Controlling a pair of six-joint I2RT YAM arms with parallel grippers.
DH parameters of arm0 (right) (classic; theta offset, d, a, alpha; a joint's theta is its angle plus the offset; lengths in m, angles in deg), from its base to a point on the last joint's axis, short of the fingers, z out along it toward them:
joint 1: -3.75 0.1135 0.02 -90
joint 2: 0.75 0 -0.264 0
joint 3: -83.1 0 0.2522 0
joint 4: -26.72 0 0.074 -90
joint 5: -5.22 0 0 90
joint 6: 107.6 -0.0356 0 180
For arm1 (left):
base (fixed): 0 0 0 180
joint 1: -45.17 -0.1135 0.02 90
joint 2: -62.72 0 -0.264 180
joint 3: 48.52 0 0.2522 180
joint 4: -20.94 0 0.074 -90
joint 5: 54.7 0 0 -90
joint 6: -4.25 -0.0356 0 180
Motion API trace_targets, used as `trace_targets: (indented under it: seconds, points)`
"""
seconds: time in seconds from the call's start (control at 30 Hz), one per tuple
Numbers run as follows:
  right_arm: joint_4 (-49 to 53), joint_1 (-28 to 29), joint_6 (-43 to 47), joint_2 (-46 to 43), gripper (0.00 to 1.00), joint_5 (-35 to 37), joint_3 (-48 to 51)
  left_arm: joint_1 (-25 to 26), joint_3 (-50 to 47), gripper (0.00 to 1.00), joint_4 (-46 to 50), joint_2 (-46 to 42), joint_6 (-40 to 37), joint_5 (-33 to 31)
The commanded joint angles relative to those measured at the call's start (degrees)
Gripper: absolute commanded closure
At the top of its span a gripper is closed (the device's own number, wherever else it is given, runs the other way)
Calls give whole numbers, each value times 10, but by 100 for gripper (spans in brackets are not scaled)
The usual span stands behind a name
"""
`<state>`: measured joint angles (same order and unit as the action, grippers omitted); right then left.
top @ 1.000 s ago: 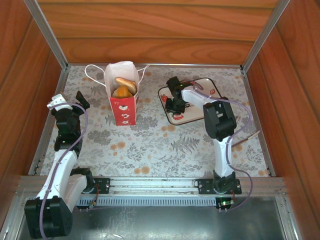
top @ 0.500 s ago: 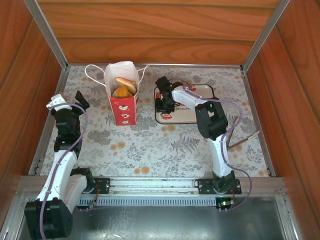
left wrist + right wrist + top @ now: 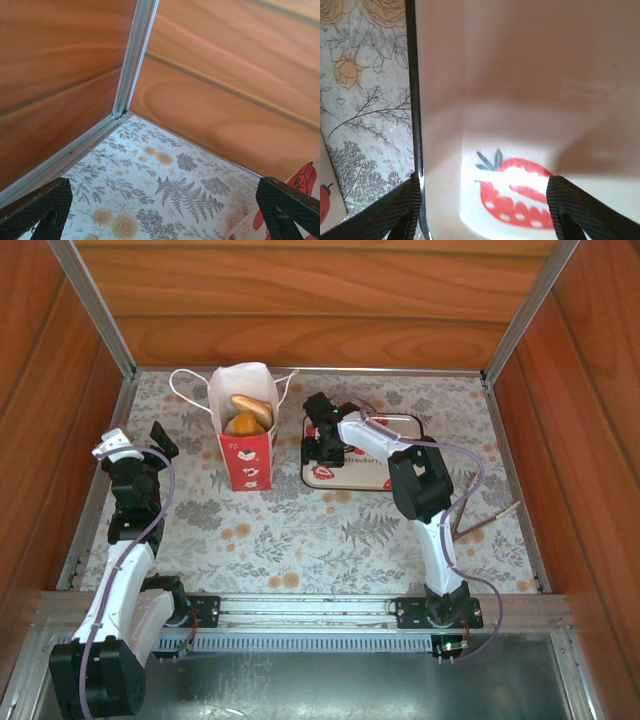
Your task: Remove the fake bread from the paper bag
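The paper bag (image 3: 243,435), white with a red heart band, stands upright at the back left of the table. Golden pieces of fake bread (image 3: 248,415) show in its open top. My right gripper (image 3: 322,436) is low at the left end of the strawberry tray (image 3: 365,472), just right of the bag. In the right wrist view its jaws (image 3: 485,215) are open, one finger (image 3: 395,212) at the tray's dark rim (image 3: 412,100), the other over the printed strawberry (image 3: 520,195). My left gripper (image 3: 140,445) hangs open and empty left of the bag, whose corner (image 3: 247,229) shows beside it.
Wooden walls and aluminium rails (image 3: 95,310) close in the floral table (image 3: 300,530) on three sides. A thin brown stick (image 3: 490,518) lies at the right. The bag's cord handles (image 3: 185,380) trail towards the back wall.
The right gripper has dragged the tray leftwards, closer to the bag, and its jaws have now opened off the tray's rim. The left arm and the bag have not moved.
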<state>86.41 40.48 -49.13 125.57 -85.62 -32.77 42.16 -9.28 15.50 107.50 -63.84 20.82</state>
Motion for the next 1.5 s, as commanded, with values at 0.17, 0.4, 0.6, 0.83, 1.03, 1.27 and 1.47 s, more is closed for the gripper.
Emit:
trace_targets:
  seconds: [0.17, 0.4, 0.6, 0.83, 1.03, 1.27, 1.47]
  points:
    - [63, -24, -70, -178, 15, 154, 86, -2, 14, 0, 6, -15, 7, 9]
    - [42, -83, -170, -418, 1, 229, 356, -2, 8, 0, 7, -35, 0, 8]
    - [87, -193, -187, -577, 0, 229, 499, -2, 4, 0, 7, -34, 5, 19]
    - [126, -307, -199, -681, 0, 248, 587, -2, 9, 0, 7, -11, 9, 23]
    - [90, -400, -154, -676, 0, 221, 628, -2, 15, 0, 7, 1, 2, 23]
    - [-11, -464, -90, -588, 0, 158, 624, -2, 16, 0, 7, -4, -4, 21]
    - [-52, -491, -70, -500, 0, 150, 591, -2, 11, 0, 7, -18, -5, 19]
